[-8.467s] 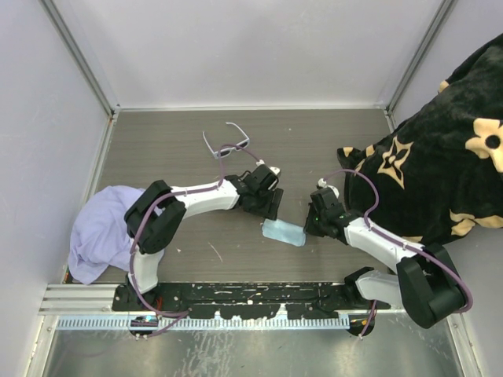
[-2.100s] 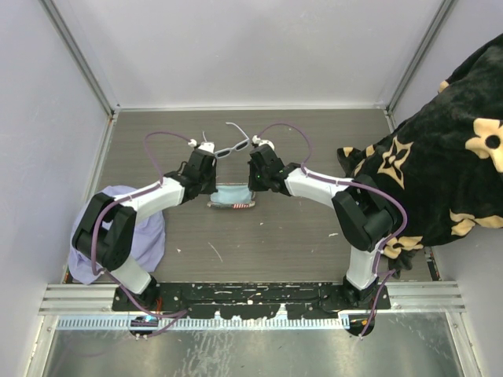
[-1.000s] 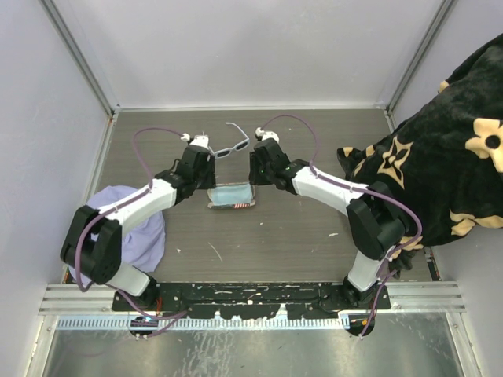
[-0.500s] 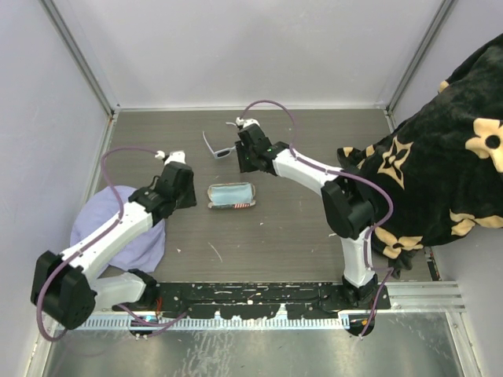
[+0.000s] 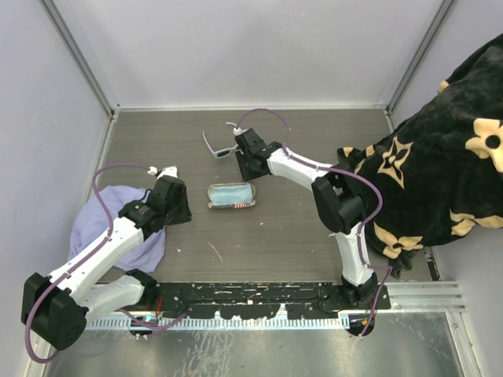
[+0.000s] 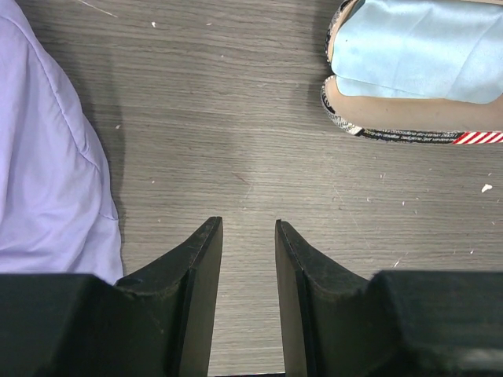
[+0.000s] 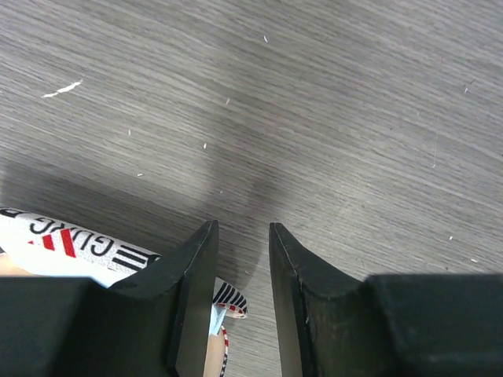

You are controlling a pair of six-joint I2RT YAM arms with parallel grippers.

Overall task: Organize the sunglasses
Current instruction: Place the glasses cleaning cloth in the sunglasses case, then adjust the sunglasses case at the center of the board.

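The sunglasses (image 5: pixel 219 149), white-framed with dark lenses, lie on the wooden table behind the flag-patterned case (image 5: pixel 233 206). They show in neither wrist view. A light blue cloth (image 5: pixel 233 193) lies inside the case (image 6: pixel 409 132). My right gripper (image 5: pixel 247 167) hovers just right of the sunglasses and above the case's far right corner (image 7: pixel 71 247), open with nothing between its fingers. My left gripper (image 5: pixel 181 210) sits left of the case, open over bare table, nothing in its narrow gap. The blue cloth (image 6: pixel 416 55) shows at the top right of the left wrist view.
A crumpled lilac cloth (image 5: pixel 106 228) lies at the near left, under the left arm, and shows again as a lilac cloth (image 6: pixel 43 157) beside the left fingers. A black flower-patterned blanket (image 5: pixel 440 173) fills the right side. Grey walls (image 5: pixel 236 47) close in the table.
My left gripper has narrowed and drawn back to the near left, away from the case. My right gripper has moved back and left beside the sunglasses, which sit slightly further left.
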